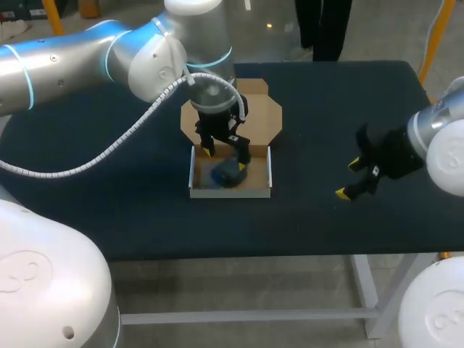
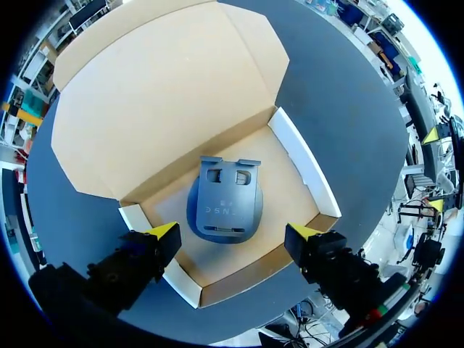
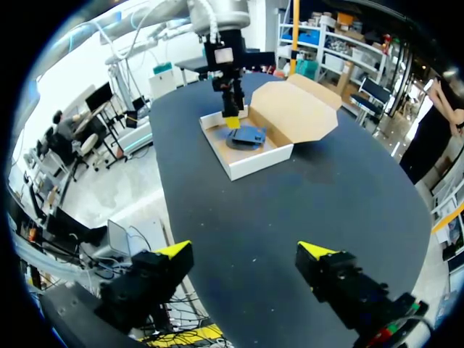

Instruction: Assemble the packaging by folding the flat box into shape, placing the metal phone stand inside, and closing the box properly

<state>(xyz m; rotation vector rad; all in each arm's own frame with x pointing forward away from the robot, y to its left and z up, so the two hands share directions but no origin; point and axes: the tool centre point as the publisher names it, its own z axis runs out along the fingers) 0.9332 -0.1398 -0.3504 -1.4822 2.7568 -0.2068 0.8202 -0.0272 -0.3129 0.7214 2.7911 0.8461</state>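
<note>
A folded cardboard box (image 1: 194, 174) stands on the dark table, its lid (image 1: 264, 116) lying open and flat behind it. Inside the tray rests the grey-blue metal phone stand (image 1: 228, 172) (image 2: 225, 203) (image 3: 245, 135). My left gripper (image 1: 225, 154) (image 2: 233, 243) hovers just above the tray, open, its yellow fingertips on either side of the stand and apart from it. My right gripper (image 1: 350, 179) (image 3: 246, 255) hangs open over bare table well to the right of the box (image 3: 250, 156), with nothing between its fingers.
The dark table (image 1: 326, 225) runs wide around the box, with its front edge well below the tray. A corrugated cable (image 1: 109, 148) from my left arm hangs over the table's left part.
</note>
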